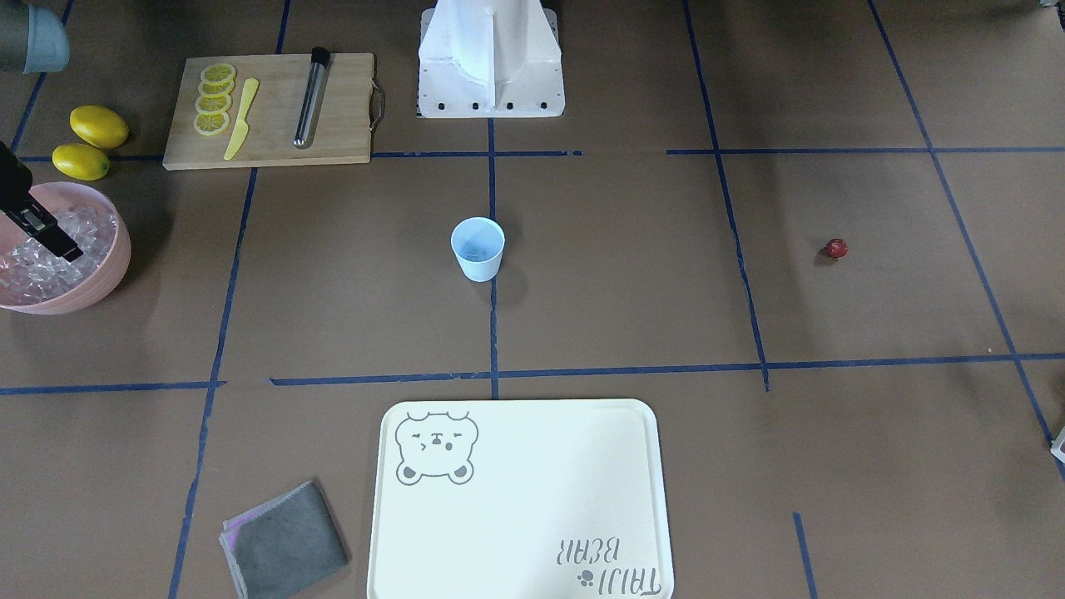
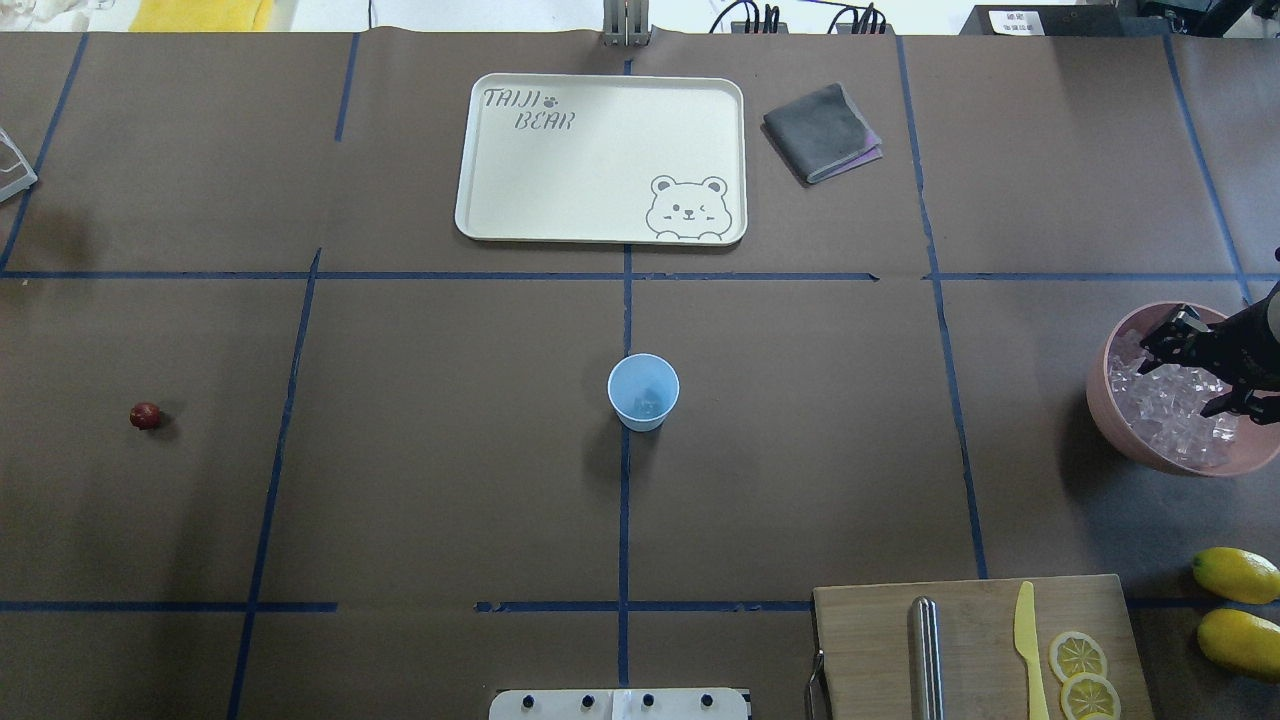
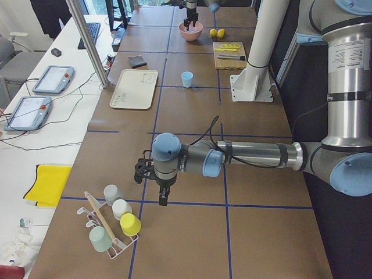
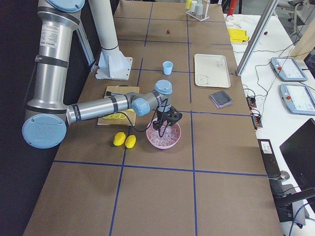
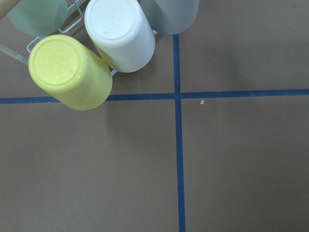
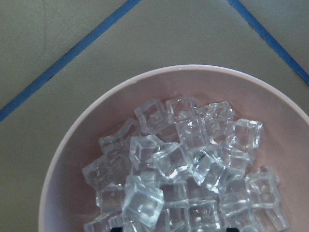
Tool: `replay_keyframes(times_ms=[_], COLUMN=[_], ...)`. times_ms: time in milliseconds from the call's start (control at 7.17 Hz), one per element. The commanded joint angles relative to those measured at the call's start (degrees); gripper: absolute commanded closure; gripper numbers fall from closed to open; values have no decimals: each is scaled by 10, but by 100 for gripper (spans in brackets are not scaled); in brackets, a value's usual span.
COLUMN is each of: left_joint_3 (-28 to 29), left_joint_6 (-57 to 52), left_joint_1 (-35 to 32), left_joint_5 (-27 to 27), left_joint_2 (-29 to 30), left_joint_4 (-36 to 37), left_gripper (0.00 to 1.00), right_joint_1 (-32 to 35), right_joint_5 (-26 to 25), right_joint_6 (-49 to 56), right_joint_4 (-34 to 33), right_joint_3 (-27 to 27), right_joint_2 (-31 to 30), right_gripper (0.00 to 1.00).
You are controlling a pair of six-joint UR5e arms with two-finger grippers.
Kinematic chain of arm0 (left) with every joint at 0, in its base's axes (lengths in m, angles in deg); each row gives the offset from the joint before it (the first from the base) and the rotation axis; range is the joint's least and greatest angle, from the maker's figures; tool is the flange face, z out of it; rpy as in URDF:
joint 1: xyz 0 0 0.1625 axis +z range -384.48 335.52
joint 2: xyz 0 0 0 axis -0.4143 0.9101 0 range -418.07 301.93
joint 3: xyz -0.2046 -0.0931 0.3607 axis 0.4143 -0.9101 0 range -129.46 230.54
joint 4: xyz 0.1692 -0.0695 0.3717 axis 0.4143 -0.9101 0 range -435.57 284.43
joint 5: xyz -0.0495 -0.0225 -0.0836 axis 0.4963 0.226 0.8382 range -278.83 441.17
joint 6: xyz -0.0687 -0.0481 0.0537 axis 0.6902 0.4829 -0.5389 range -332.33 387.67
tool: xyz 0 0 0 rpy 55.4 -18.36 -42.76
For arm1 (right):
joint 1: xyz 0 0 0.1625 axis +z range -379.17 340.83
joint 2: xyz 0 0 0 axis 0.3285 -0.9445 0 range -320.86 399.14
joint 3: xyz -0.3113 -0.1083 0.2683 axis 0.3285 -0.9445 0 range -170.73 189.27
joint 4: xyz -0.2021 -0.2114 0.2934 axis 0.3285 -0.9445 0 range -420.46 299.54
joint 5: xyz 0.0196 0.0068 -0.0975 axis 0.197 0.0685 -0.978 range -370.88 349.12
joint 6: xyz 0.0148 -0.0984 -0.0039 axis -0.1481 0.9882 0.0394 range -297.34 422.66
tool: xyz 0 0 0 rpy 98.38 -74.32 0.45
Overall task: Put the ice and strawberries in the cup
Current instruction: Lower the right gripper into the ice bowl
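The right gripper (image 2: 1182, 380) hangs over the pink bowl (image 2: 1103, 400) at the right end of the tabletop (image 2: 450, 480). Its fingers are spread apart and grasp nothing, and their tips are just above the heap of ice (image 6: 183, 169) that fills the bowl. The wrist view shows the clear cubes piled loosely in the middle of the bowl. The cup (image 2: 643, 392) stands upright in the middle of the tabletop, on a blue tape line and well apart from the bowl; whether anything lies inside it cannot be told. The strawberry (image 2: 145, 416) lies alone on the bare surface towards the left end, far from the cup. The left gripper (image 3: 157, 187) hangs low near the left end, just beside a wire rack of upturned cups (image 3: 113, 224); whether its claw is released or clenched cannot be told. A cream tray (image 2: 600, 110) and a folded grey cloth (image 2: 822, 130) sit along the far edge. A wooden cutting board (image 2: 870, 640) lies at the near edge, with two lemons (image 2: 1238, 610) towards the near right corner.
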Motion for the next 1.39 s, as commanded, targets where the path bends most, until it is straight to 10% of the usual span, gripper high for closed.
replay_keyframes(times_ms=[0,1255], left_joint_3=[0,-1], left_joint_6=[1,1], left_joint_1=[0,0], left_joint_5=[0,-1], left_joint_2=[-1,-11], left_joint_4=[-10,-24], left_gripper=[0,0], right_joint_1=[-1,-1], right_joint_5=[-1,-13], right_joint_6=[0,1], right_joint_4=[0,1], right_joint_3=[-7,-13], right_joint_2=[3,11], right_gripper=[23,34])
